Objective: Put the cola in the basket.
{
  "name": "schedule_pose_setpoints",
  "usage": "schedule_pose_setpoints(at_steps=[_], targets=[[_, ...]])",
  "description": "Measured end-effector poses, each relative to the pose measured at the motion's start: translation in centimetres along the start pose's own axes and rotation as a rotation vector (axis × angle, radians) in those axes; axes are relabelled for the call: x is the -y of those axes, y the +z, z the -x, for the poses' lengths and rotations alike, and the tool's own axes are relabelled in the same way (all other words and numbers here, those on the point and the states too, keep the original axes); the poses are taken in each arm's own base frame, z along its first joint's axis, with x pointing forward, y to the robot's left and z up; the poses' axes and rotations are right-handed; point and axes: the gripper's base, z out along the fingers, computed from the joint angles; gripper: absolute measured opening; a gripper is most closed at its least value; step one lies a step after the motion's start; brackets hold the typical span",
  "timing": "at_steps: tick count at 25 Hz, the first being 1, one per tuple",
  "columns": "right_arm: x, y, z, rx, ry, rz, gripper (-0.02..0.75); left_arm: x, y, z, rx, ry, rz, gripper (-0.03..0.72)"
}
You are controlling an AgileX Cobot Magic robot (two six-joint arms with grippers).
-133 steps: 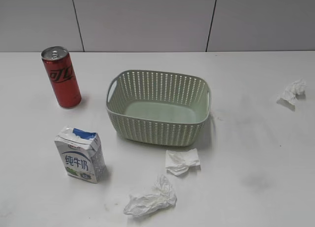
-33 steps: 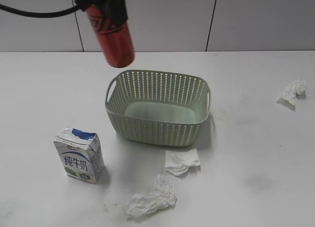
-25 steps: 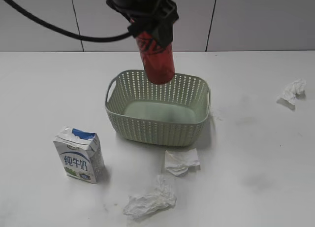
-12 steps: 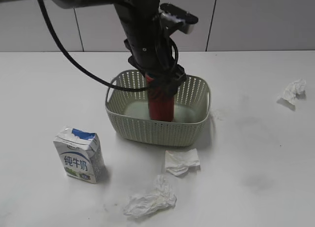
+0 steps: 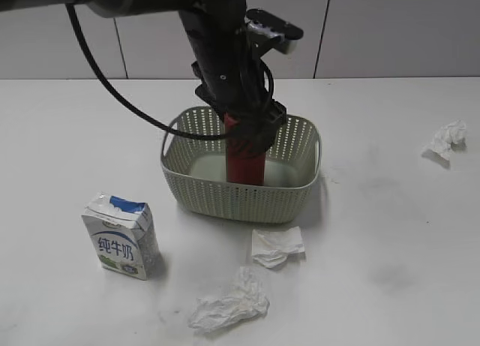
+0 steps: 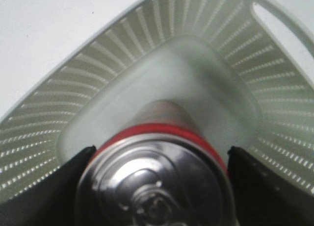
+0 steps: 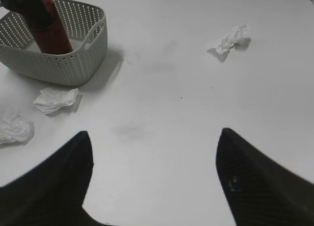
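Red cola [image 5: 246,160] stands upright inside the basket [image 5: 238,196], and my left gripper [image 5: 247,124] is open around its top. I should rise straight so it does not tip.

We see the basket [image 5: 241,188] at mid-table [image 5: 390,211], with the cola [image 5: 245,157] upright inside it — the left gripper [image 5: 251,128] is open around its top. The milk carton [image 5: 121,236] stands front-left of the basket. Two crumpled tissues [image 5: 277,245] [image 5: 229,304] lie just before it, a third [image 5: 445,139] far right. The right gripper [image 7: 154,172] hangs well apart — over bare table.
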Motion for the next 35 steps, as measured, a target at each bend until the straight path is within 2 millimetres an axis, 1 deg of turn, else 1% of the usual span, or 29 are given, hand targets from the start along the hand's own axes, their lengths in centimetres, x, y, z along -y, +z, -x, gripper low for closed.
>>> schedule_pose_setpoints(at_steps=[3, 4, 7, 9, 11, 12, 13, 14, 16, 18, 20, 23, 26, 28, 30, 32, 34, 35], targets=[[0.0, 0.0, 0.0, 0.0, -0.001, 0.0, 0.589, 0.2, -1.6, 0.5, 0.015, 0.001, -0.011, 0.642], [0.0, 0.0, 0.0, 0.0, -0.001, 0.0, 0.589, 0.3, -2.6, 0.8, 0.027, 0.003, -0.014, 0.641], [0.0, 0.0, 0.0, 0.0, -0.001, 0.0, 0.589, 0.6, -6.5, 1.6, 0.075, 0.016, -0.011, 0.637], [0.0, 0.0, 0.0, 0.0, -0.001, 0.0, 0.589, 0.6, -9.7, 2.2, 0.146, 0.02, 0.002, 0.634], [0.0, 0.0, 0.0, 0.0, -0.001, 0.0, 0.589, -0.1, -12.4, 2.4, 0.21, -0.004, 0.029, 0.629], [0.0, 0.0, 0.0, 0.0, -0.001, 0.0, 0.589, -0.9, -13.6, 2.2, 0.234, -0.032, 0.057, 0.627], [0.0, 0.0, 0.0, 0.0, -0.001, 0.0, 0.589, -1.8, -14.5, 1.9, 0.246, -0.065, 0.086, 0.624], [0.0, 0.0, 0.0, 0.0, 0.0, 0.0, 0.589, -3.4, -15.0, 1.5, 0.247, -0.104, 0.126, 0.622], [0.0, 0.0, 0.0, 0.0, -0.001, 0.0, 0.589, -7.1, -15.8, 0.2, 0.239, -0.189, 0.203, 0.616], [0.0, 0.0, 0.0, 0.0, -0.001, 0.0, 0.589, -10.7, -16.1, -1.5, 0.215, -0.282, 0.248, 0.61], [0.0, 0.0, 0.0, 0.0, -0.001, 0.0, 0.589, -14.2, -16.1, -3.8, 0.181, -0.38, 0.277, 0.605], [0.0, 0.0, 0.0, 0.0, -0.001, 0.0, 0.589, -19.0, -16.3, -8.2, 0.128, -0.543, 0.304, 0.597], [0.0, 0.0, 0.0, 0.0, -0.001, 0.0, 0.589, -21.9, -17.0, -12.4, 0.097, -0.678, 0.304, 0.592], [0.0, 0.0, 0.0, 0.0, -0.001, 0.0, 0.589, -22.6, -17.7, -14.7, 0.093, -0.745, 0.289, 0.591], [0.0, 0.0, 0.0, 0.0, -0.001, 0.0, 0.589, -21.9, -18.6, -16.3, 0.091, -0.769, 0.275, 0.59], [0.0, 0.0, 0.0, 0.0, 0.0, 0.001, 0.589, -20.3, -19.4, -17.3, 0.085, -0.756, 0.265, 0.589], [0.0, 0.0, 0.0, 0.0, -0.001, 0.0, 0.589, -17.9, -20.2, -18.5, 0.08, -0.74, 0.25, 0.589], [0.0, 0.0, 0.0, 0.0, -0.001, 0.0, 0.589, -16.8, -20.3, -19.2, 0.069, -0.734, 0.242, 0.589]])
